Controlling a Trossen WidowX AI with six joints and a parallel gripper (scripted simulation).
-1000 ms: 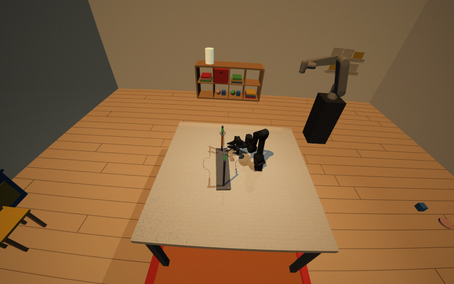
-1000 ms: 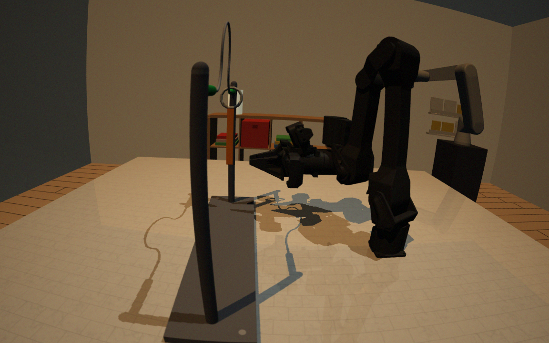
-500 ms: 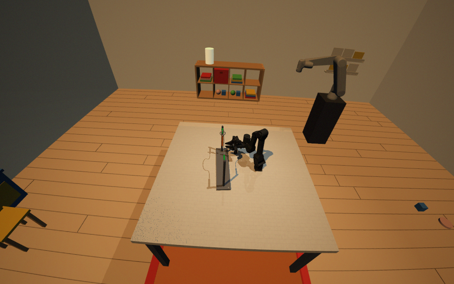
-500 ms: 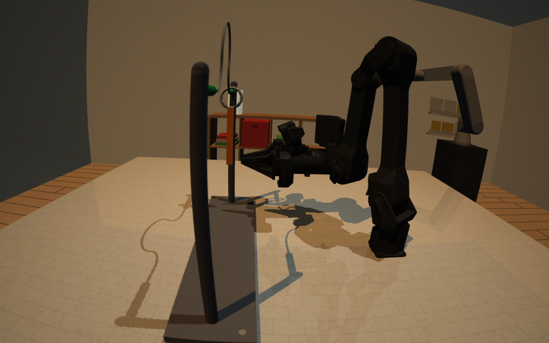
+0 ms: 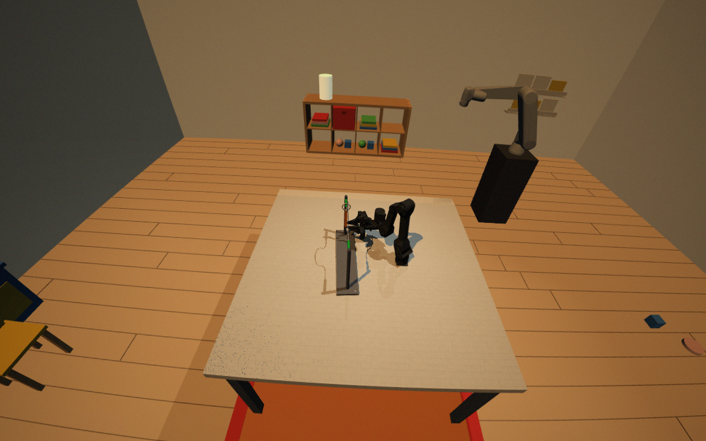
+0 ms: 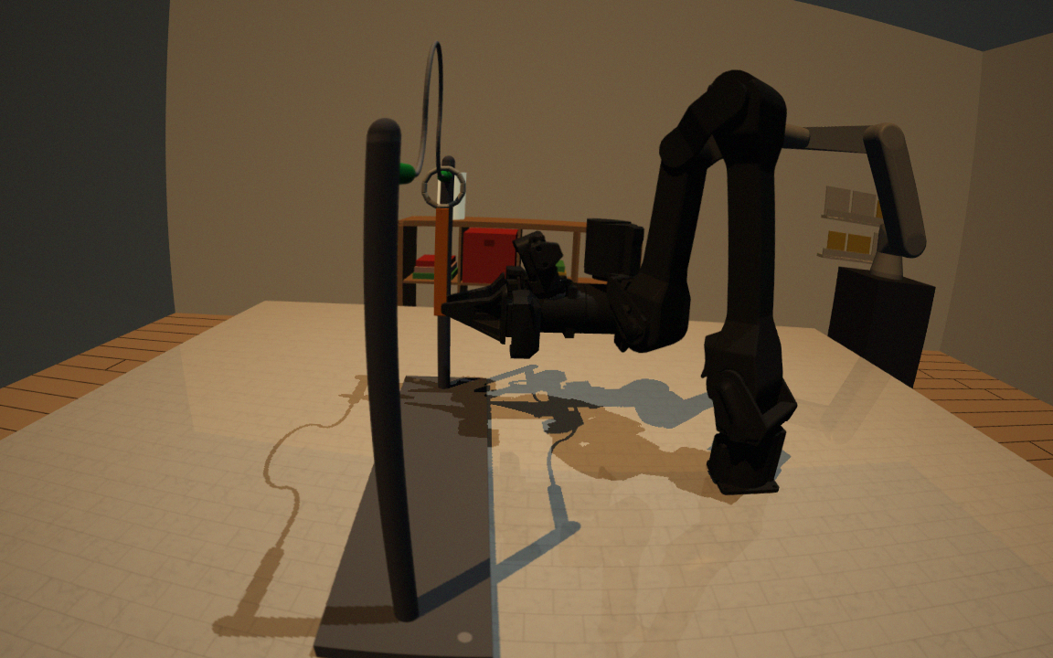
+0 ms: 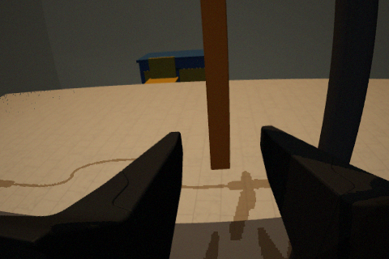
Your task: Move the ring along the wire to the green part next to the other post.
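Note:
The ring [image 6: 424, 187] hangs at the green part [image 6: 446, 173] by the far post [image 6: 444, 352] [image 7: 353, 48]. Its orange handle [image 5: 345, 219] [image 6: 441, 261] [image 7: 215, 69] hangs straight down. My gripper [image 5: 349, 224] [image 6: 445, 305] [image 7: 220, 138] is open, level with the handle's lower end. In the wrist view the handle shows between the two fingers, touching neither; its exact depth against the tips is hard to tell. The thin grey wire [image 6: 437, 46] arches up between the posts to the green part [image 6: 407, 172] at the near post [image 6: 384, 327].
The far post stands just beyond my right finger in the wrist view. Both posts stand on a grey base plate [image 5: 347, 279] [image 6: 441, 524] on the table [image 5: 415, 340]. A shelf [image 5: 404, 131] and another arm on a black pedestal [image 5: 501, 186] stand beyond the table.

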